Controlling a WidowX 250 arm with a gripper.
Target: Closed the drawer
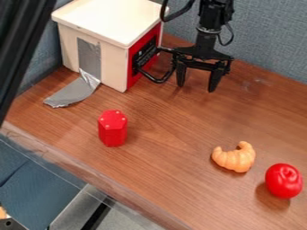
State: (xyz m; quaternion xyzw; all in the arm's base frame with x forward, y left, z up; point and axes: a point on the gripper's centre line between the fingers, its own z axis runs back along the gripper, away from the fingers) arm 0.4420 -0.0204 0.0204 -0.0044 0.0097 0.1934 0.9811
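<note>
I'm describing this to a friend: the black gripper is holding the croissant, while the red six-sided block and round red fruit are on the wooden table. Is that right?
Not quite: the gripper isn't holding the croissant. In the camera view it hangs open and empty, and the croissant lies on the wooden table. The red block and fruit are there too.

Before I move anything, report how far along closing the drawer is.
The red drawer front looks closed, sitting flush with the white box. Nothing is in hand; the open gripper hangs beside the black handle. Probably all that's left is backing the arm away.
</note>
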